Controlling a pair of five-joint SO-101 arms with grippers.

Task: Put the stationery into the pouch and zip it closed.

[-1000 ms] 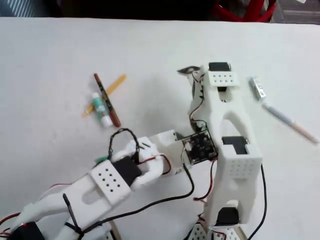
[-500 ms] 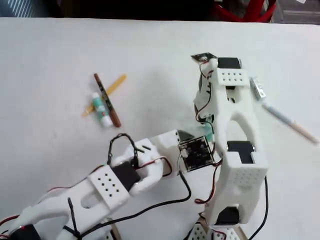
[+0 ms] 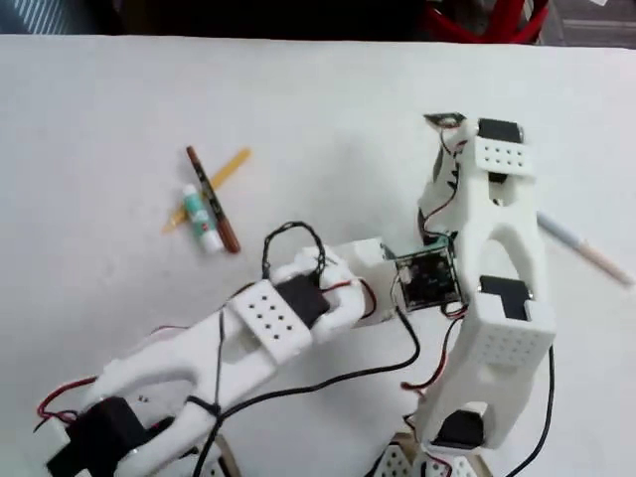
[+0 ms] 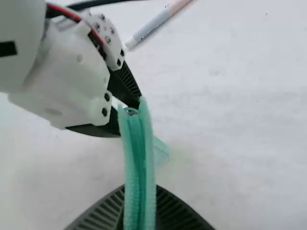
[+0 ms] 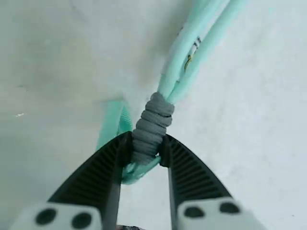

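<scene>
from above, the two white arms (image 3: 298, 318) meet right over the green pouch (image 4: 136, 143). up close, its soft bumpy edge sits pinched tight in the left gripper (image 4: 139, 203). the right gripper (image 5: 144, 143) squeezes the grey cord zipper pull (image 5: 152, 120). a brown pen (image 3: 211, 199), a yellow pencil (image 3: 227, 171) and a small white tube (image 3: 202, 221) lie crossed, well apart from the pouch, on the white table (image 3: 99, 99). a pale pen (image 3: 586, 246) pokes out beside the right arm.
</scene>
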